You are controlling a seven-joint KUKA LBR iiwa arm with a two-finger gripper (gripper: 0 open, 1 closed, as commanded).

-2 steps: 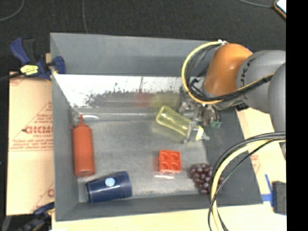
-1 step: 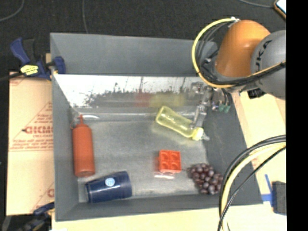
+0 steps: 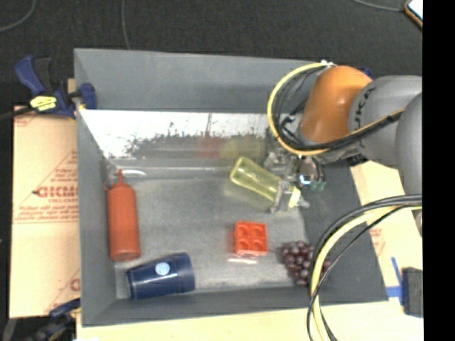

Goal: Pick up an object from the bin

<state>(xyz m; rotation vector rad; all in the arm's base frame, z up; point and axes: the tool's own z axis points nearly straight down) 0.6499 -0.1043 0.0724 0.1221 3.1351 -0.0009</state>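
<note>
The pale yellow see-through cup lies on its side, slanted, on the bin floor right of the frame's centre, just below the back wall. It looks light, thin-walled and smooth, likely plastic. I judge it will roll or skid if nudged, and it may flex under a hard squeeze. The safest hold is probably over the wall at its open rim, or squarely across the body.

The gripper sits at the cup's right end, touching or just beside it. How far open it is, and whether it has hold of the cup, cannot be told here.

The bin closes in above and to the right, so the open room is straight up or leftward over bare floor. An orange studded brick lies below the cup, with dark grapes at lower right. The red bottle and blue cup are well apart at left.
</note>
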